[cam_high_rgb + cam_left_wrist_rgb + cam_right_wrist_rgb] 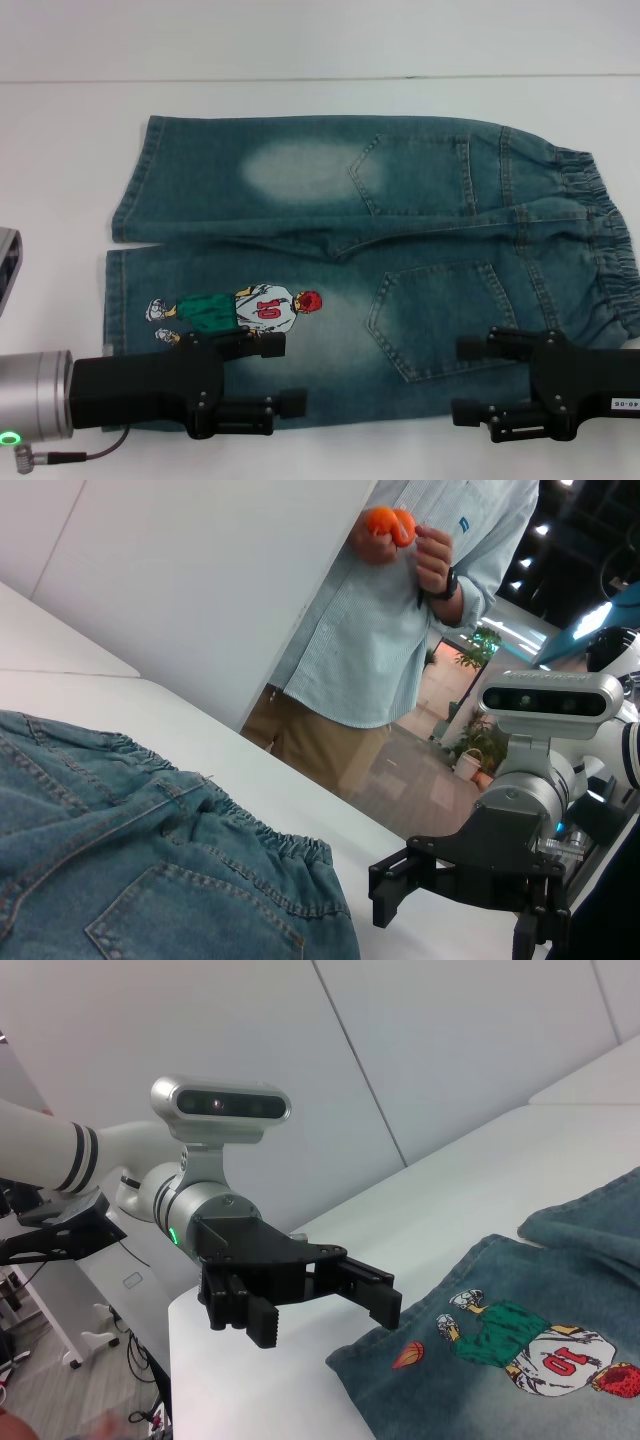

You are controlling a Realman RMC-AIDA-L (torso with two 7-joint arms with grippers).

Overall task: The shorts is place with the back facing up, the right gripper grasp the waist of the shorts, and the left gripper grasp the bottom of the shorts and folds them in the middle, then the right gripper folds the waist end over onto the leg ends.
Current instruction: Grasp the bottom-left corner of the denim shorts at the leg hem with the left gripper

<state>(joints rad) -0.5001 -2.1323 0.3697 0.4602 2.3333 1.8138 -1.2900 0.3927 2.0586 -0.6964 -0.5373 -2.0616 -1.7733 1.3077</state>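
Lying flat: shorts [380,260] on white table [300,50] — pockets up
Room: white wall panels [450,1050]; bystander in pale shirt [400,630]
Writing: "10" on printed jersey [268,306]
Left gripper [270,375]: open, over printed leg
Right gripper [470,380]: open, near waistband [610,250]

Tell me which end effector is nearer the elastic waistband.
Right. The right end effector hangs over the near pocket beside the elastic waistband; the left end effector is under the cartoon print, toward the leg hems.

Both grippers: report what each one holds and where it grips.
Nothing is held. The left gripper and right gripper are both open over the near edge of the shorts.
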